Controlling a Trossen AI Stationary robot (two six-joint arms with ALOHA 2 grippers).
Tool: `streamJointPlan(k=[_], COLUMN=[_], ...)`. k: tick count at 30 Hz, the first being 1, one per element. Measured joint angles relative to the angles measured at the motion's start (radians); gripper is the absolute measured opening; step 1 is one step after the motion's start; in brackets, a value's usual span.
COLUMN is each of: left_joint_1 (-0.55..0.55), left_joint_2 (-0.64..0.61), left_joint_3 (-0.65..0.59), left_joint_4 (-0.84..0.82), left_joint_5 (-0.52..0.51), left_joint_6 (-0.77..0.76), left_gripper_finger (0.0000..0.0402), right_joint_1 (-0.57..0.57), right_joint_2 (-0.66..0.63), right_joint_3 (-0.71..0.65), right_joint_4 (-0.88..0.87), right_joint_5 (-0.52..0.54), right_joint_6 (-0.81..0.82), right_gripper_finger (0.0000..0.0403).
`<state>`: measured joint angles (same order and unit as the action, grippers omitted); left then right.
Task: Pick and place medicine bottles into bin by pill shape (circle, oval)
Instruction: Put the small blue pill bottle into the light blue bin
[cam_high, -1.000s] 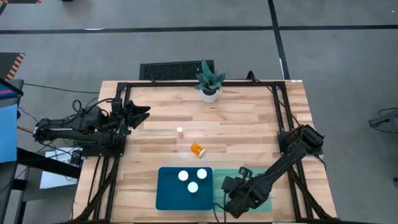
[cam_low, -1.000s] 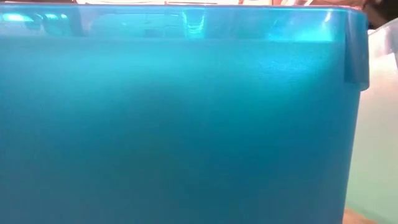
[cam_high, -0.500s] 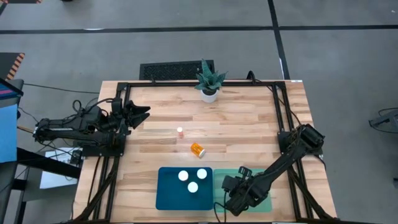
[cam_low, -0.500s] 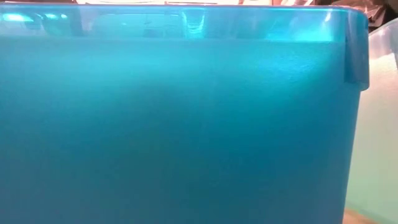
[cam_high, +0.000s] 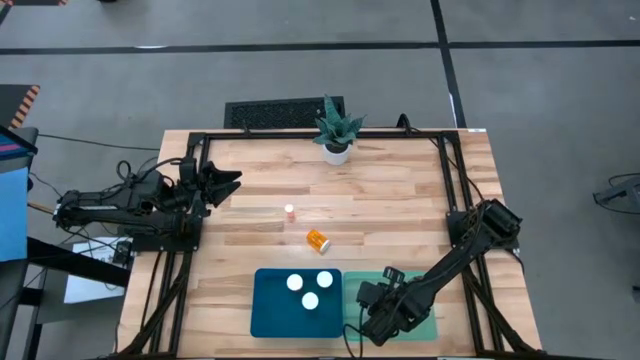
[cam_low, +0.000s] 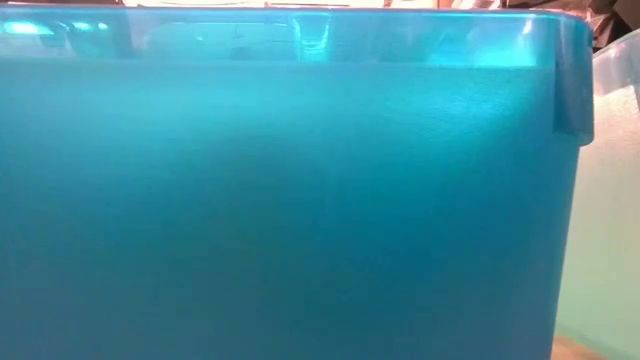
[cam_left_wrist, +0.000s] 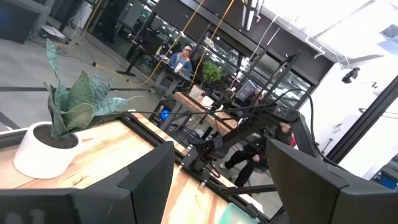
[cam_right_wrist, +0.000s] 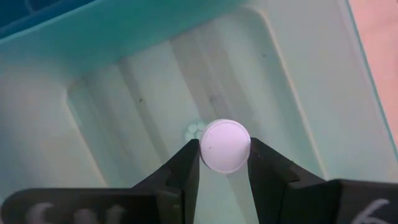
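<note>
My right gripper (cam_high: 377, 316) is over the pale mint green tray (cam_high: 432, 325) at the table's near right, shut on a medicine bottle whose round white cap (cam_right_wrist: 225, 145) faces the wrist camera. The dark blue tray (cam_high: 266, 310) beside it holds three white-capped bottles (cam_high: 311, 300). One small bottle (cam_high: 289, 211) stands upright at mid-table, and an amber one (cam_high: 317, 239) lies on its side near it. My left gripper (cam_high: 232, 183) is open and empty at the table's left edge; it also shows in its wrist view (cam_left_wrist: 217, 186). My right gripper pinches the bottle at its white cap (cam_right_wrist: 208, 149) between its two fingers (cam_right_wrist: 188, 167), which come from above and point down. The bottle stands upright in the hold, inside the mint tray (cam_right_wrist: 124, 93). Whether its base touches the tray floor cannot be told.
A white pot with a green spiky plant (cam_high: 336, 140) stands at the far edge, with a black grille (cam_high: 285, 112) behind it. The blue tray's wall (cam_low: 280, 200) fills the low view. People show in the room beyond the table in the left wrist view.
</note>
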<state>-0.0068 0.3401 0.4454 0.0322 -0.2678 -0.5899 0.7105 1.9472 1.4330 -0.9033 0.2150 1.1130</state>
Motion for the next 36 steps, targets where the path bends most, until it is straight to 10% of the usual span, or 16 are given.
streamJointPlan(k=[16,36], left_joint_1=[0.000,0.000], left_joint_2=[0.000,0.000], left_joint_3=[0.000,0.000], left_joint_4=[0.000,-0.019], left_joint_5=[-0.001,-0.008], left_joint_6=[-0.018,-0.017], left_gripper_finger=[0.0247,0.0247], right_joint_1=[0.000,0.017], right_joint_2=[0.006,0.004], right_joint_3=[-0.005,0.019], right_joint_4=[0.030,0.097], right_joint_5=[-0.015,-0.011], right_joint_6=[-0.009,-0.024], right_gripper_finger=[0.0249,0.0255])
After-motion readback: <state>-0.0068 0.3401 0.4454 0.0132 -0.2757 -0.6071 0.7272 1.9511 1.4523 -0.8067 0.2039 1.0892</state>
